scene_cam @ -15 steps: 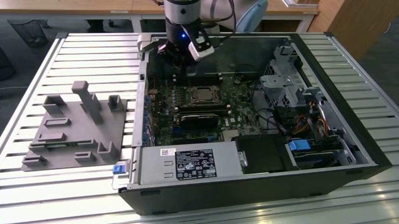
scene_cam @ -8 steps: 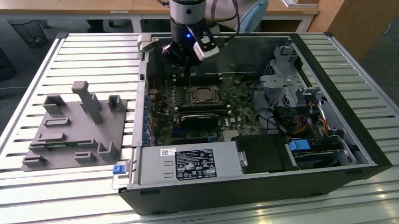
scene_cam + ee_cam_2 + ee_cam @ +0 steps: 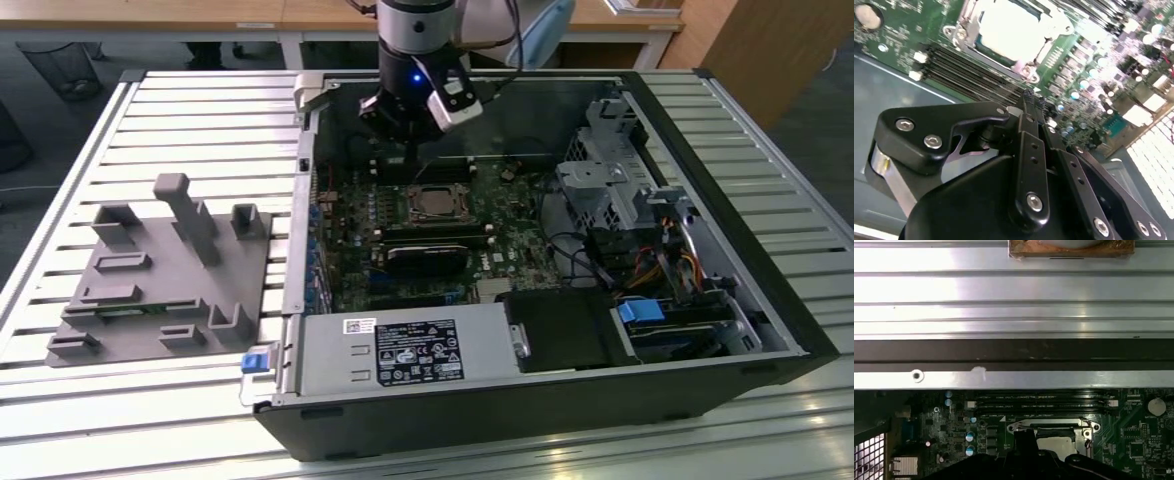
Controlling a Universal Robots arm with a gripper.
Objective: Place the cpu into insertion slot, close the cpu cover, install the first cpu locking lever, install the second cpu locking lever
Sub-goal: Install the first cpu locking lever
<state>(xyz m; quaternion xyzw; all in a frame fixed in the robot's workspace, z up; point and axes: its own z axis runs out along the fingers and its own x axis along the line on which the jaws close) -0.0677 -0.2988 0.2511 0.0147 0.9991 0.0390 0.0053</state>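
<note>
- Gripper (image 3: 1029,100) hangs over the motherboard's far edge with its fingers pressed together, holding nothing.
- Cpu (image 3: 434,203) lies seated in the insertion slot (image 3: 1026,70), under the cpu cover (image 3: 966,35) (frame down), just ahead of the gripper tip, toward the case front.

**Metal, plastic and board finishes**

The cpu (image 3: 1006,30) has a pale, smooth metal top that shines brightly under its cpu cover (image 3: 966,37), a thin silvery metal frame. The gripper (image 3: 1036,107) is matt black with bright steel screws. The desk (image 3: 200,120) is ribbed, brushed aluminium. The grey fixture (image 3: 160,270) looks like matt plastic.
</note>
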